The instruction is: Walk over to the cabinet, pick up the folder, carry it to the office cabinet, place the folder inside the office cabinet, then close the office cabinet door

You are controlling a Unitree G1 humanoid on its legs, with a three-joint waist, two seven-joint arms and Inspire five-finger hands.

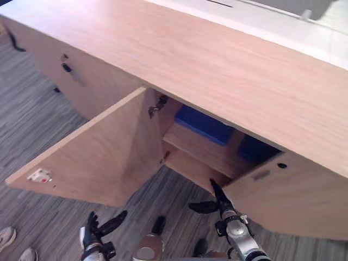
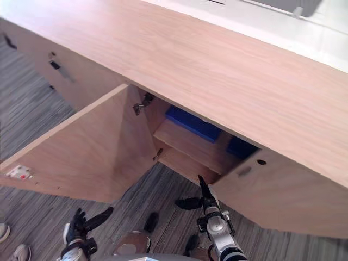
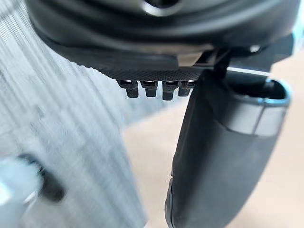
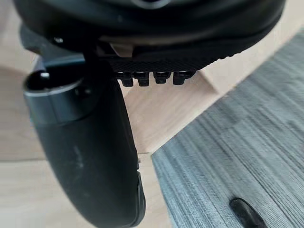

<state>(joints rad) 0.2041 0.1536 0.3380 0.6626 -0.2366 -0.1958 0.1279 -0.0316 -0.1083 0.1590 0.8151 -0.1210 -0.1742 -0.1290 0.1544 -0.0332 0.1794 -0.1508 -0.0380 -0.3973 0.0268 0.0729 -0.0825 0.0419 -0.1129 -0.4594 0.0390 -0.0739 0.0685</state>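
The folder (image 1: 202,124) lies flat inside the office cabinet (image 1: 217,65), on the upper shelf (image 1: 201,149) of the open compartment. It is a solid, saturated blue slab with a straight front edge and a squared corner, set towards the back of the shelf in the shadow of the cabinet top. A second patch of the same blue shows further right, past a wooden upright and partly behind the right door (image 1: 293,190). Whether it belongs to the same folder cannot be told.

The cabinet is long and low, in pale oak veneer. Its left door (image 1: 103,152) stands swung wide open over the grey striped carpet (image 1: 27,119), with a metal hinge (image 1: 157,106) at the inner top corner and a small white tag (image 1: 39,175) near the outer edge. The right door is shut. A dark handle (image 1: 66,68) shows on a closed door further along.

The right hand (image 1: 220,205) is low in front of the opening, its fingers straight and pointing at the bottom front edge of the compartment, just beside the right door's lower corner. Its thumb is spread out to the side, and it holds nothing. Whether the fingertips touch the wood cannot be told. The left hand (image 1: 95,231) hangs above the carpet below the left door, fingers relaxed and thumb spread, empty.

A person's shoes (image 1: 6,237) show at the near left on the carpet.
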